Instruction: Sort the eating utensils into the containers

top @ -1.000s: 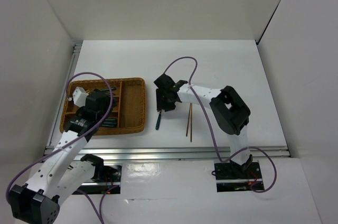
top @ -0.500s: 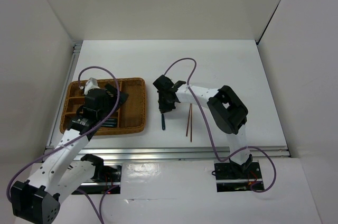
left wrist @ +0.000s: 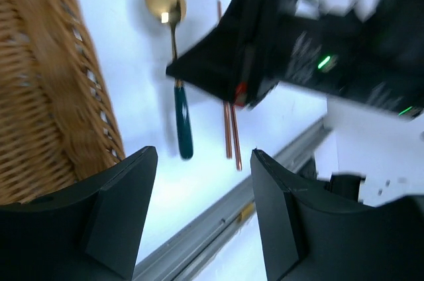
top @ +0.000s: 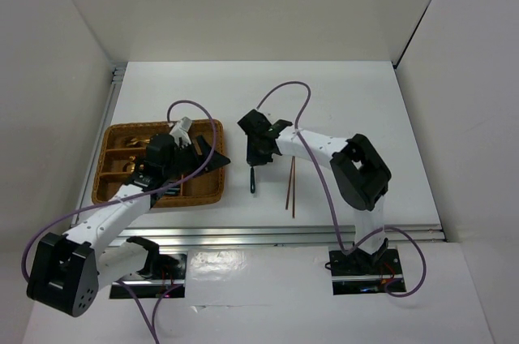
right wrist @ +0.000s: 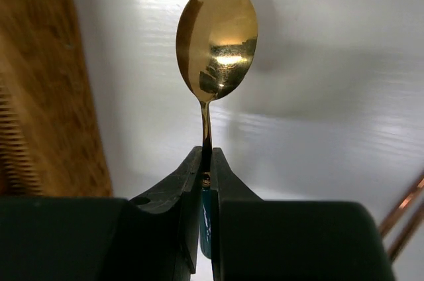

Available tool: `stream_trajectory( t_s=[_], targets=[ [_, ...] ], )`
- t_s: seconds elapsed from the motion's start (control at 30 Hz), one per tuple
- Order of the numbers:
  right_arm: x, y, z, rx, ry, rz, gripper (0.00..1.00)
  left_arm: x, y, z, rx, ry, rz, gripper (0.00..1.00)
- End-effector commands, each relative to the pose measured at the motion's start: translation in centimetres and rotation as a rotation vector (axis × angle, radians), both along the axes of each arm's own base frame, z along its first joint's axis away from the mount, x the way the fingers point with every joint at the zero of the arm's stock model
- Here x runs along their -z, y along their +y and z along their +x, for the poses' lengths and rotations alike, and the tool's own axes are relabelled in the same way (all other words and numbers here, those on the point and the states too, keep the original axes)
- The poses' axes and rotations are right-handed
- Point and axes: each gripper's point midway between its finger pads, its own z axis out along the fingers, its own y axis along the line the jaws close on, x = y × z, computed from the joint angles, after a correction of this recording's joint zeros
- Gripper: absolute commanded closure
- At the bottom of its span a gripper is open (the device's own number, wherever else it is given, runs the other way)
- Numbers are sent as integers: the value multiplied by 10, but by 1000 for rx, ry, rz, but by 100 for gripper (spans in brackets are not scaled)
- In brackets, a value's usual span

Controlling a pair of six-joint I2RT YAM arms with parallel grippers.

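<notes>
The white table [top: 349,109] carries the brown wicker tray [top: 212,186] on its left part, with some gold-headed utensils [top: 130,152] lying in the far-left compartments.

The left gripper [top: 209,157] hangs over the right rim of the tray. Its fingers [left wrist: 116,208] stand wide apart and nothing is between them.

The right gripper [right wrist: 206,162] is closed firmly on the spoon [right wrist: 217,41]. It pinches the thin gold neck, just where the teal handle begins. The spoon is on the table side, just beside the right wall of the tray but apart from it. Its long axis runs about parallel to that wall, with the bowl toward the far side and the handle toward the arm bases. Whether it is already off the table, the views do not show clearly.

The tray therefore lies to the left of the held spoon, and the right arm is the one that has it. The likely next move is a handover to the left gripper. The left gripper hangs close by, turned toward the spoon.

The two reddish chopsticks [top: 292,186] lie on the table to the right of the spoon, near but not touching, and they do not block this move.
</notes>
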Motion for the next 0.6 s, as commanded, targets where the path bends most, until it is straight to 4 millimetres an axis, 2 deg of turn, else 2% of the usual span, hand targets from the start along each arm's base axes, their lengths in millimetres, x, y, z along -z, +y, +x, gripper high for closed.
stream_trajectory(
  t_s=[0.0, 0.13, 0.17, 0.3, 0.33, 0.4, 0.43, 0.47, 0.5, 0.57],
  targets=[
    [-64, -7, 21, 63, -137, 71, 95, -23, -22, -14, 161, -154, -62, 28],
    [-85, -6, 26, 75, -185, 95, 95, -22, -31, -18, 206, -153, -64, 27],
    [-85, -6, 26, 75, -185, 95, 94, -23, -32, -18, 216, -149, -67, 27],
    [-106, 7, 29, 34, -214, 164, 94, -11, -47, -19, 277, -115, -63, 27],
    [-103, 8, 27, 28, -206, 169, 94, -4, -56, -21, 303, -95, -60, 28],
    [-116, 10, 26, 21, -226, 200, 94, 1, -60, -18, 312, -81, -57, 28],
    [-111, 8, 25, 21, -219, 193, 94, 6, -64, -22, 327, -64, -53, 29],
    [-117, 9, 23, 15, -221, 208, 94, 9, -68, -21, 336, -53, -51, 29],
    [-123, 9, 23, 15, -231, 217, 94, 3, -70, -18, 336, -75, -57, 30],
    [-128, 8, 22, 15, -243, 229, 94, 4, -72, -16, 339, -81, -47, 30]
  ],
)
